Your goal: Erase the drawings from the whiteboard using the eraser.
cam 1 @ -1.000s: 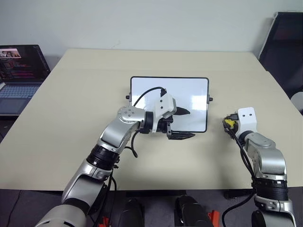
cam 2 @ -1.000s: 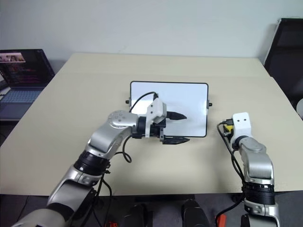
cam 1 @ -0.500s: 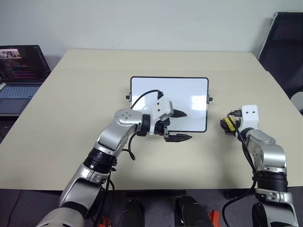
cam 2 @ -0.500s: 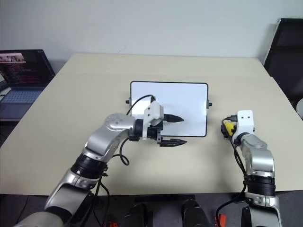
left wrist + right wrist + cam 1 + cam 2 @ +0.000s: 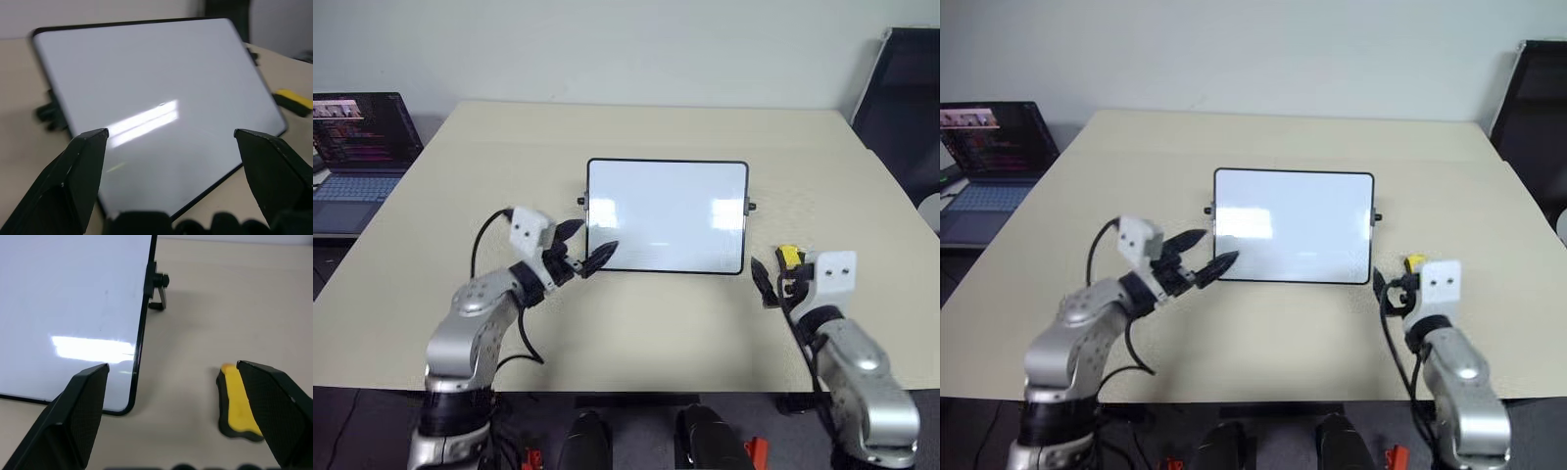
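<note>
The whiteboard (image 5: pixel 667 214) looks clean, so the job seems done; the eraser (image 5: pixel 238 402) lies on the surface beside it; both jaws are wide open, holding nothing.

Laptop (image 5: pixel 357 147) cut by the edge; eraser (image 5: pixel 789 257) partly behind right hand (image 5: pixel 781 282).

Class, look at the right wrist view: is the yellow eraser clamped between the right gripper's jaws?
No: the eraser lies free on the table, with the right gripper open around it.
</note>
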Motion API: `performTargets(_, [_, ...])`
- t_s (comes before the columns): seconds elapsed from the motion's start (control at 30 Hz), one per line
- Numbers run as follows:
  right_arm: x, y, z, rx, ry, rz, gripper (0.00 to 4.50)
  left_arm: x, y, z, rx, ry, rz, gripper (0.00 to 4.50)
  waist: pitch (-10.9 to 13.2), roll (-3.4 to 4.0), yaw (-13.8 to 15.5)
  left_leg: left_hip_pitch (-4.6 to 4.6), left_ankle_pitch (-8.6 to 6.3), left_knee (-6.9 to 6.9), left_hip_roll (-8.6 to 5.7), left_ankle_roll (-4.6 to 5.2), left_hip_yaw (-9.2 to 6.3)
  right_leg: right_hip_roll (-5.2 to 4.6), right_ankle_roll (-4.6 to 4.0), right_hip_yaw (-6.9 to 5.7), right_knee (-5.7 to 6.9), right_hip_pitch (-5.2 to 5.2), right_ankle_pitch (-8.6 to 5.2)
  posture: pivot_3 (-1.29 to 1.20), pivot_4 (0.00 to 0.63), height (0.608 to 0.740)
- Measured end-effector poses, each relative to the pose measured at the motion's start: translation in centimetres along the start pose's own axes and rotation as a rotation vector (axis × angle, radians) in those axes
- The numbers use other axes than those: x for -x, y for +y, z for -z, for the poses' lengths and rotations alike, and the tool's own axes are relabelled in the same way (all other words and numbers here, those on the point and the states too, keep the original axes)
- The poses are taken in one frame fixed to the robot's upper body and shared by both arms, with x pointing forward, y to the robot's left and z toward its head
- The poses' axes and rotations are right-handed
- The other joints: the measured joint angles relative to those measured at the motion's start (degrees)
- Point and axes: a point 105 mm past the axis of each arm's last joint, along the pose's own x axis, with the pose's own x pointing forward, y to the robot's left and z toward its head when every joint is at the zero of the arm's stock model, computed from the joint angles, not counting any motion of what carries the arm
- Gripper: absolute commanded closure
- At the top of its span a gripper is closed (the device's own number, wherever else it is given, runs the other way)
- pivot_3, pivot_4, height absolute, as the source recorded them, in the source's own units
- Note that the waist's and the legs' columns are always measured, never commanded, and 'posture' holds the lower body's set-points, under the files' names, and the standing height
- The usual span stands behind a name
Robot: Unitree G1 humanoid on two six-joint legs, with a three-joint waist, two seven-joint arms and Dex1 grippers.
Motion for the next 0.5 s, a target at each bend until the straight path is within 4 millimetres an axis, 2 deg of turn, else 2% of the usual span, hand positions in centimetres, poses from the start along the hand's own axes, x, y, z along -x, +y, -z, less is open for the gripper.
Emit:
performTargets(0.1, [0.8, 0.2, 1.0, 0.001, -0.066, 0.015, 0.03, 1.8, 2.1, 1.5, -0.038, 0.009, -0.205, 0.00, 0.0, -0.08, 0.0, 0.05, 0.00, 0.03, 0.01, 0.00, 0.05, -0.04, -0.02, 0.01, -0.04, 0.04, 0.02, 0.00, 0.150, 0.740])
performTargets(0.2, [1.1, -0.1, 2.2, -0.009, -0.076, -0.005, 0.03, 3.0, 3.8, 1.2, -0.092, -0.010, -0.365, 0.00, 0.0, -0.09, 0.1, 0.04, 0.00, 0.04, -0.01, -0.01, 0.12, -0.10, -0.03, 0.02, -0.07, 0.04, 0.02, 0.00, 0.150, 0.740])
performTargets(0.37, [1.6, -1.0, 2.0, -0.044, -0.111, 0.003, 0.03, 3.1, 3.8, 0.5, -0.146, -0.049, -0.458, 0.00, -0.1, -0.14, 0.2, 0.04, 0.00, 0.04, -0.03, -0.01, 0.15, -0.13, -0.02, 0.01, -0.07, 0.09, 0.02, 0.00, 0.150, 0.740])
performTargets(0.5, [1.9, -1.4, 2.6, -0.033, -0.076, 0.008, 0.03, 3.2, 2.6, 2.3, -0.132, -0.004, -0.450, 0.00, -0.1, -0.14, 0.2, -0.01, -0.01, -0.07, 0.00, -0.03, 0.17, -0.12, -0.02, 0.00, -0.08, 0.00, 0.02, 0.00, 0.150, 0.740])
